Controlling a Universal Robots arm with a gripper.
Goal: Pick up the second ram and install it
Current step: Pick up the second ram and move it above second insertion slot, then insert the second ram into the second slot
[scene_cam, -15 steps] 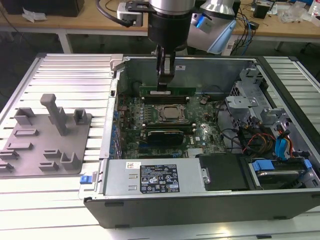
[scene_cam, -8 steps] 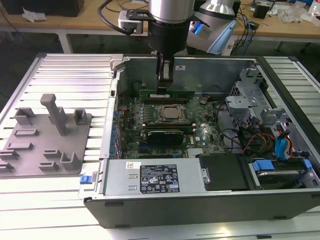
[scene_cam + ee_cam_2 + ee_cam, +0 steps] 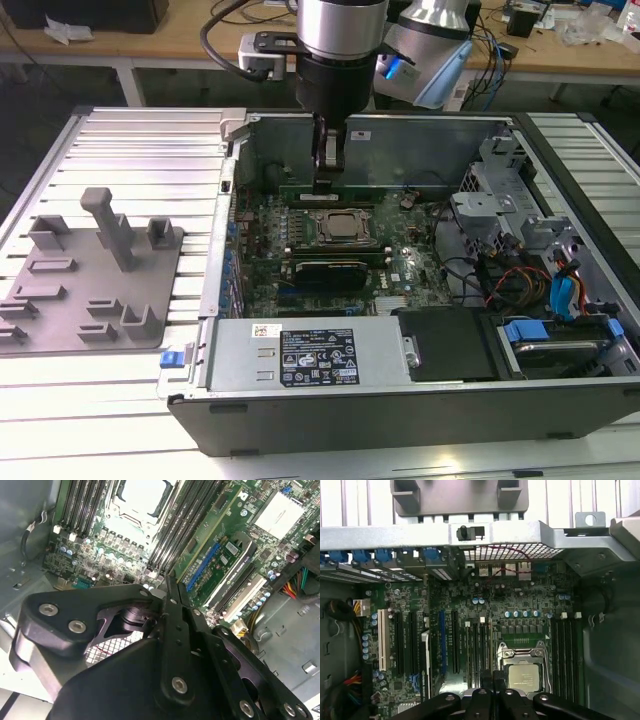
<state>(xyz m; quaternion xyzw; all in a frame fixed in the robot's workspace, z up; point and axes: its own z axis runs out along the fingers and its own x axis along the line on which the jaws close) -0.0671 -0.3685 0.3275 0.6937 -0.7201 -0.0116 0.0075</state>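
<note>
My gripper point(image 3: 324, 185) hangs inside the open computer case, above the motherboard point(image 3: 400, 275). Its fingers are pressed together with a ram stick between them in both wrist views point(image 3: 167, 582) point(image 3: 493, 677). Their tips point at the black memory slots point(image 3: 477, 650) beside the CPU socket point(image 3: 521, 674). The long green stick with black chips point(image 3: 200, 542) stands on edge along those slots, held in the fingertips. It looks like a ram not yet seated, but I cannot tell whether it is the second ram. In the exterior view it is a green strip point(image 3: 322, 262) just behind the socket point(image 3: 340, 226).
A grey holder tray point(image 3: 90, 275) lies outside the case on the exterior view's left, its posts bare. The power supply point(image 3: 310, 355) runs along the case's near side. Cables and drive bays point(image 3: 540, 290) crowd the exterior view's right. An expansion card point(image 3: 227, 565) stands beside a blue slot point(image 3: 204, 566).
</note>
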